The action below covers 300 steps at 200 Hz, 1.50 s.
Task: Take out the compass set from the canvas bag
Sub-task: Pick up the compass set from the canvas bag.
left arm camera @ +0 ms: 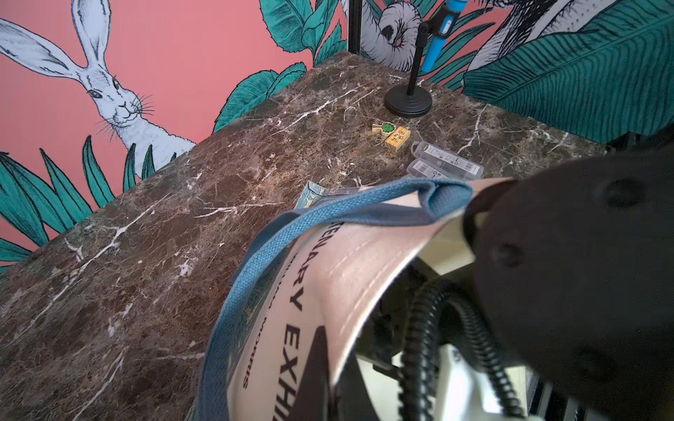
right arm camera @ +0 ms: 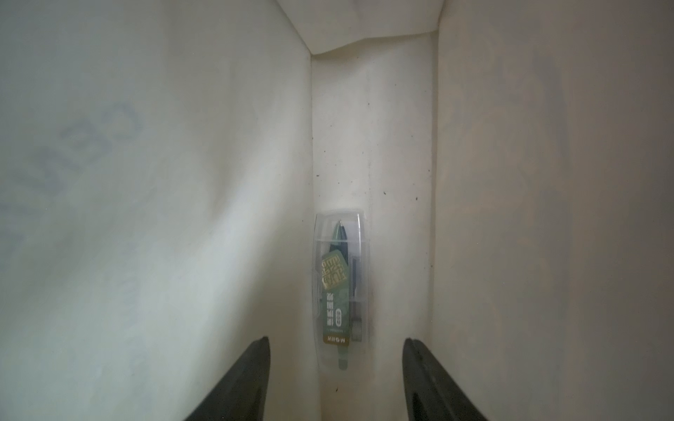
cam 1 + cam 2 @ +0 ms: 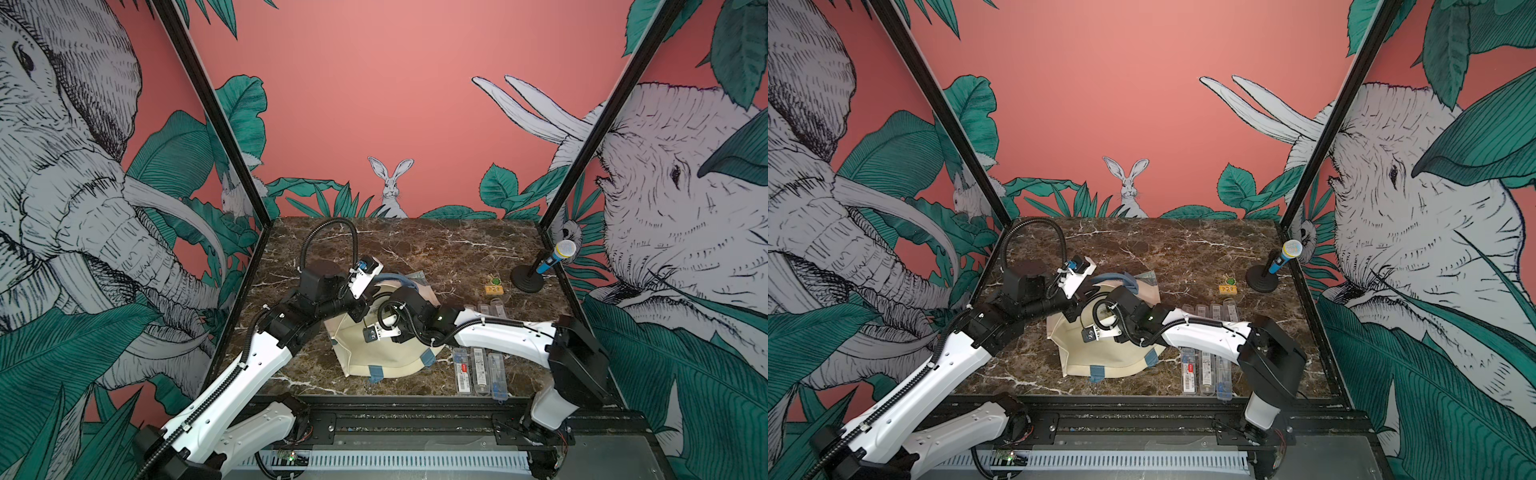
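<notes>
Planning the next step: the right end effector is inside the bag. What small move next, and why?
Probably ease the right end effector deeper and close on the compass set: its jaws are open, the set lies ahead, untouched, and the left end effector holds the canvas bag open.

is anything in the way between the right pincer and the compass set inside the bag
Nothing visible. In the right wrist view the open right pincer faces into the canvas bag, and the compass set lies straight ahead against the end seam, with only bare canvas walls beside it. The left pincer grips the bag's rim.
</notes>
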Tool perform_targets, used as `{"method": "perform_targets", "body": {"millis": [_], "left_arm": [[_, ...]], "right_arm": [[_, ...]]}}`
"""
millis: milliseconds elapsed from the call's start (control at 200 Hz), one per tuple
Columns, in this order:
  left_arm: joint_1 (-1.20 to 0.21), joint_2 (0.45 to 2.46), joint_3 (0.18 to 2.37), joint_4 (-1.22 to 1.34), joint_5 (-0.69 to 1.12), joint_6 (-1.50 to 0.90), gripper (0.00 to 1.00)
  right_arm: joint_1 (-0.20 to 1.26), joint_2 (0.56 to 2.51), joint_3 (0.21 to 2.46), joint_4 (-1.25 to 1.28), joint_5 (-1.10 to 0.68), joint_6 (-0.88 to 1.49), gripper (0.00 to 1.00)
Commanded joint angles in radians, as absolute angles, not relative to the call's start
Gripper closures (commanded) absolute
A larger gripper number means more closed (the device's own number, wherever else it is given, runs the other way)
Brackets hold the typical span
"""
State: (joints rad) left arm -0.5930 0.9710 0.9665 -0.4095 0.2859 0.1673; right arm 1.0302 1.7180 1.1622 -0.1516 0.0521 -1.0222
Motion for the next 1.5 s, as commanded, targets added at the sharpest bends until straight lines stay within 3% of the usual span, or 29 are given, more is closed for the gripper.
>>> {"method": "perform_targets", "body": {"millis": [0, 385, 635, 770, 1130, 1495], "left_arm": [[-0.592, 0.948, 1.003, -0.395, 0.328, 0.146, 1.00], [-0.593, 0.957, 1.000, -0.400, 0.369, 0.155, 1.00], [-0.592, 0.950, 0.992, -0.410, 0.373, 0.158, 1.00], [-0.593, 0.942, 0.985, -0.410, 0.362, 0.164, 1.00], [-0.591, 0.940, 0.964, -0.380, 0.330, 0.175, 1.00], [-0.592, 0.933, 0.936, -0.348, 0.310, 0.177, 1.00]], "right_arm": [[1.014, 1.779, 1.196, -0.108, 0.025, -1.071, 0.40], [0.980, 1.929, 1.222, 0.019, 0.095, -1.048, 0.39], [0.940, 2.009, 1.291, -0.023, 0.145, -0.886, 0.26], [0.934, 2.051, 1.349, -0.119, 0.136, -0.789, 0.25], [0.935, 2.124, 1.556, -0.519, -0.019, -0.623, 0.46], [0.934, 2.092, 1.623, -0.654, -0.189, -0.528, 0.50]]}}
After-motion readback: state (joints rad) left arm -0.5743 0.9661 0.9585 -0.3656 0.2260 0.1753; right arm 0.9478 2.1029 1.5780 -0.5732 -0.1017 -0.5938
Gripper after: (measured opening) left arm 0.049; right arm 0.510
